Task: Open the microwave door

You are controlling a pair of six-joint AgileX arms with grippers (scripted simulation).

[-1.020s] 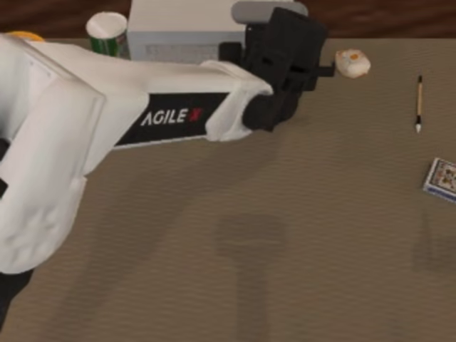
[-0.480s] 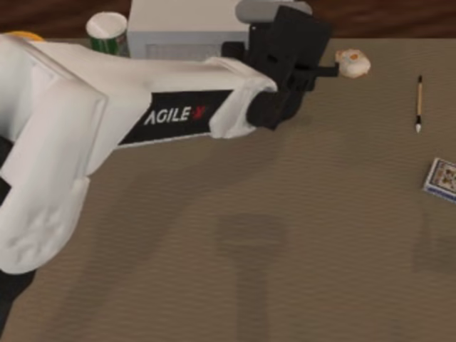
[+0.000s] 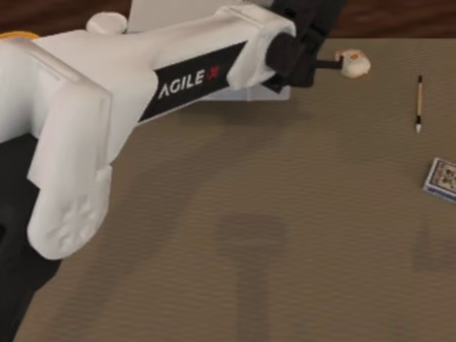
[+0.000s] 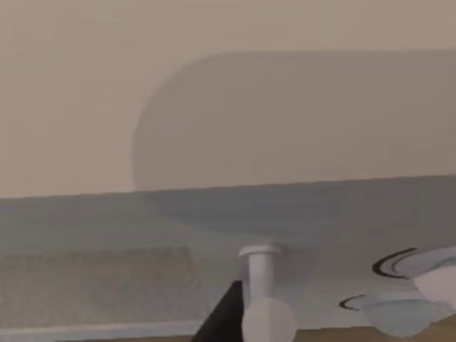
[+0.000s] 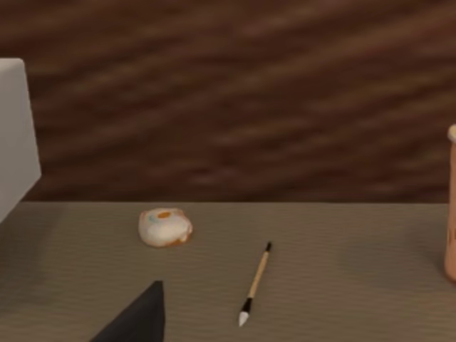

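Fingers of the left arm cannot be made out clearly, and whether they are spread or closed cannot be told: in the top view the dark left gripper [image 3: 313, 28] is seen at the far edge of the desk [image 3: 285, 214], over the right front part of the microwave [image 3: 171, 14], with most of the oven hidden beneath the white arm. From the left wrist camera, the microwave door [image 4: 92, 285] is shown close up, its speckled mesh window visible beside a white peg-like handle [image 4: 262, 285], and a single dark finger tip [image 4: 224, 320] is seen just beside that handle; contact cannot be confirmed. Two round knobs [image 4: 406, 299] are partly visible farther along the same front panel. The microwave is placed at the back of the desk, left of centre, against a dark wood-grain wall [image 5: 249, 92].

On the right half of the desk, a small white bun with an orange spot [image 3: 353, 63] is seen near the back edge, just beside the left gripper's dark wrist. A thin paintbrush [image 3: 419, 103] is laid well apart to its right, and a patterned card box [image 3: 442, 178] is set at the right edge. A white-lidded cup [image 3: 107, 21] is partly hidden behind the arm, left of the microwave. The right arm is not seen in the top view; only a dark corner of the right gripper [image 5: 135, 317] is shown by its own wrist camera.
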